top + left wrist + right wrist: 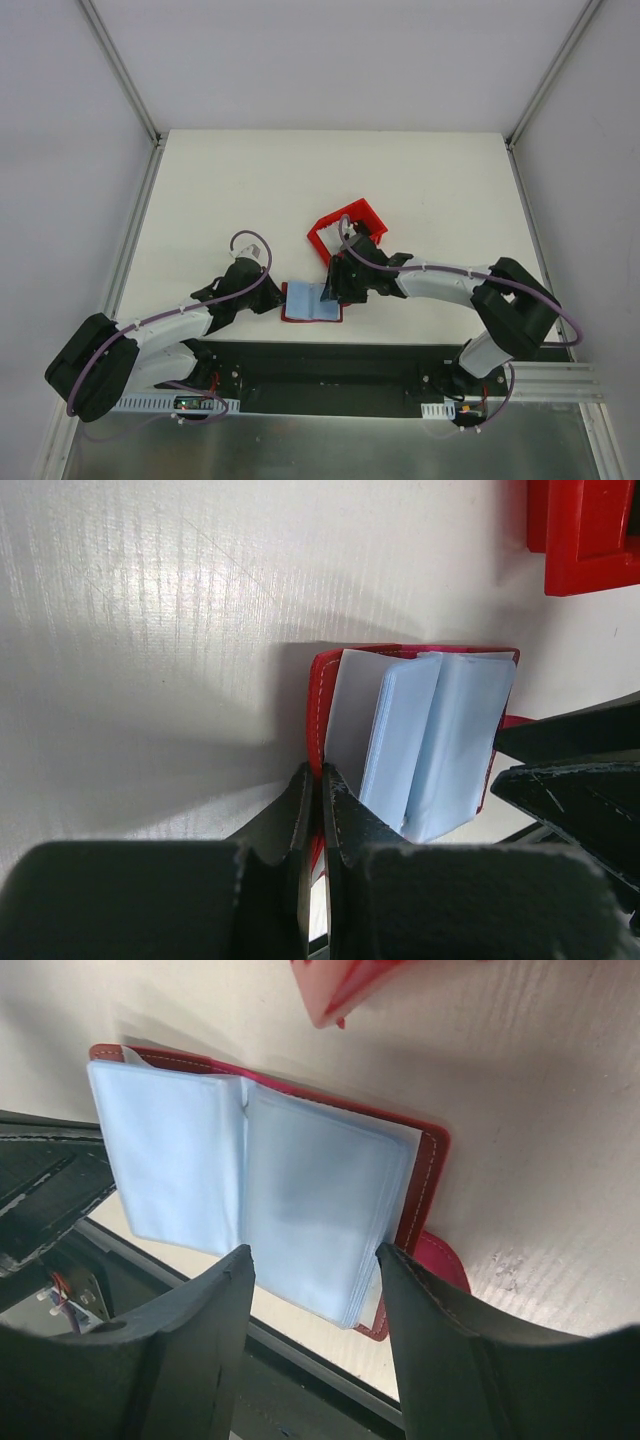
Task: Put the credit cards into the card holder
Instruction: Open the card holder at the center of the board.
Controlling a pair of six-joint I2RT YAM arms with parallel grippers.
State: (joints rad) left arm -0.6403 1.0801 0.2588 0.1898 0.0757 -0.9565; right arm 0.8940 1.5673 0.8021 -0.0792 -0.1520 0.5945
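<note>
The desk (220,200) carries two red things close together near the middle of its near edge. The bigger is an open-topped red bin (322,243). The card holder (305,302) lies just nearward of it, opened flat, with its pale blue pockets (300,1190) facing up. Its long axis runs parallel to the near edge, and its fold points from the near edge to the far edge.

Both arms meet at the holder, one from each end. The left end effector (315,795) is pressed together on the red cover at the holder's left end and pins that flap down. The right end effector (315,1255) hangs directly over the right-hand leaves with its fingers spread. They straddle the near corner of the pocket stack, which can be seen between them. The right arm is therefore the nearer one for working the pockets, and the bin is just beyond it toward the far edge.

No credit cards can be made out for certain. A whitish sheet (350,710) under the left leaves could be a card or a pocket. The bin's inside is partly hidden by the right arm. It is unclear whether the right fingers touch the leaves.
</note>
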